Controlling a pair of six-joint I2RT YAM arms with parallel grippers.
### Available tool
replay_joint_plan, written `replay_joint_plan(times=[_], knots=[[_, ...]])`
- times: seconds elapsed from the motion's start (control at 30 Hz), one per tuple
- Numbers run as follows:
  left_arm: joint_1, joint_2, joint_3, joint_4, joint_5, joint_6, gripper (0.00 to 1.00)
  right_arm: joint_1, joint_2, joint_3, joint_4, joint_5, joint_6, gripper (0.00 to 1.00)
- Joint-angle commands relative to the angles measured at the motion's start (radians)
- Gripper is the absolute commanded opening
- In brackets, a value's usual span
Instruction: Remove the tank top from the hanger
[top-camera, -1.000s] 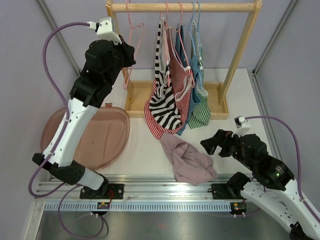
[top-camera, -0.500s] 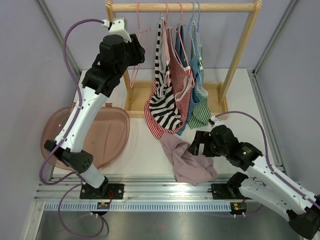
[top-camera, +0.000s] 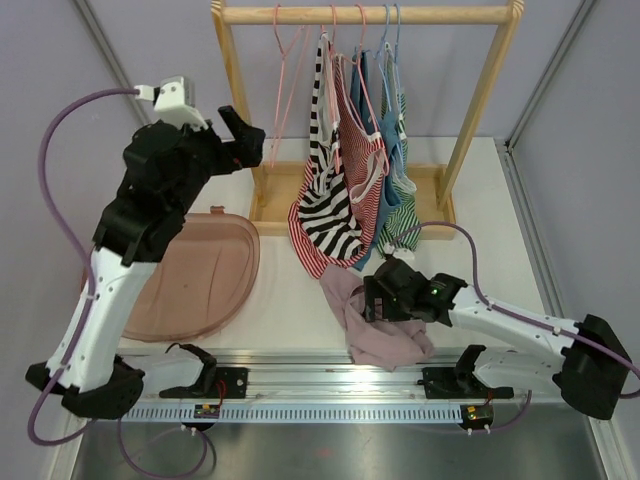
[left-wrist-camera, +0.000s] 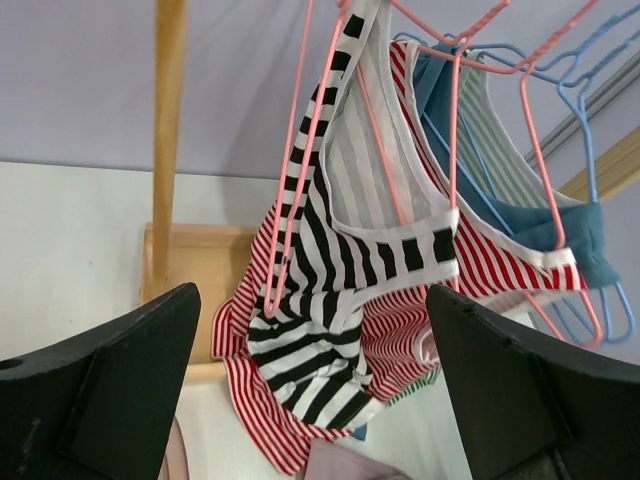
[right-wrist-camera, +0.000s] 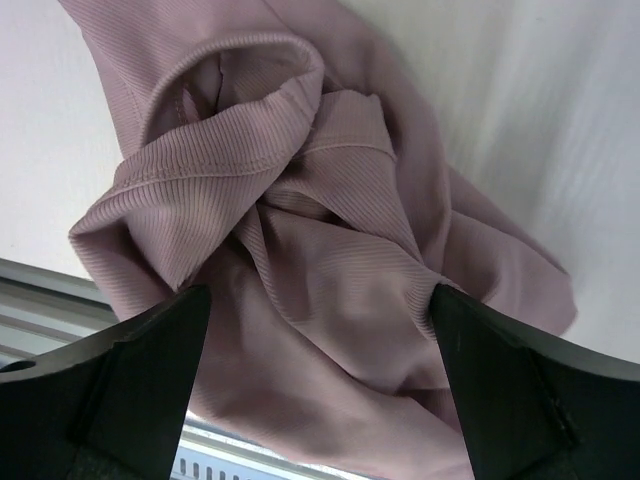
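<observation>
A mauve tank top (top-camera: 385, 325) lies crumpled on the table near the front edge, off any hanger. My right gripper (top-camera: 372, 300) is open right over it, a finger on either side of the bunched cloth (right-wrist-camera: 300, 230). An empty pink hanger (top-camera: 287, 80) hangs on the wooden rail (top-camera: 365, 14). My left gripper (top-camera: 243, 138) is open to the left of that hanger, holding nothing. In the left wrist view the same hanger (left-wrist-camera: 300, 170) dangles in front of a black-and-white striped top (left-wrist-camera: 340, 260).
Several more tops, red-striped (top-camera: 368, 165), blue and green-striped (top-camera: 405, 215), hang on hangers on the rack. The rack's wooden base (top-camera: 275, 195) sits at the table's back. A brownish oval basin (top-camera: 195, 270) lies at the left. A metal rail (top-camera: 320, 380) runs along the front edge.
My left gripper has hung the empty pink hanger on the rail, opened and drawn back to the left. My right arm swung left and down over the mauve tank top.
</observation>
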Motion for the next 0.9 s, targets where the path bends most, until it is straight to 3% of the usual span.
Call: replay_joint_plan(times=[0.0, 0.17, 0.23, 0.33, 0.37, 0.43, 0.47, 0.5, 0.7, 0.87], knots=[[0.006, -0.127, -0.056, -0.052, -0.009, -0.007, 0.99, 0.046, 0.087, -0.023, 0.106, 0.033, 0.045, 0.99], [0.006, -0.25, -0.138, -0.15, -0.017, 0.033, 0.99, 0.069, 0.202, -0.054, 0.198, 0.044, 0.062, 0.99], [0.006, -0.322, -0.181, -0.164, -0.029, 0.042, 0.99, 0.071, 0.232, -0.063, 0.223, 0.051, 0.063, 0.92], [0.006, -0.431, -0.299, -0.152, -0.034, 0.054, 0.99, 0.075, 0.285, -0.055, 0.239, 0.042, 0.048, 0.59], [0.006, -0.459, -0.374, -0.131, -0.027, 0.066, 0.99, 0.077, 0.296, -0.049, 0.241, 0.036, 0.043, 0.39], [0.006, -0.549, -0.457, -0.104, -0.018, 0.086, 0.99, 0.08, 0.286, -0.032, 0.243, 0.016, 0.025, 0.25], [0.006, -0.582, -0.531, -0.082, -0.014, 0.092, 0.99, 0.079, 0.266, -0.016, 0.237, 0.018, 0.02, 0.08], [0.006, -0.606, -0.568, -0.074, -0.014, 0.097, 0.99, 0.08, 0.249, -0.005, 0.227, 0.016, 0.014, 0.01], [0.006, -0.816, -0.767, -0.026, -0.049, 0.097, 0.99, 0.08, 0.094, 0.11, 0.193, -0.047, -0.038, 0.0], [0.006, -0.896, -0.781, -0.069, -0.127, 0.065, 0.99, 0.08, 0.06, 0.259, 0.292, -0.217, -0.023, 0.0]])
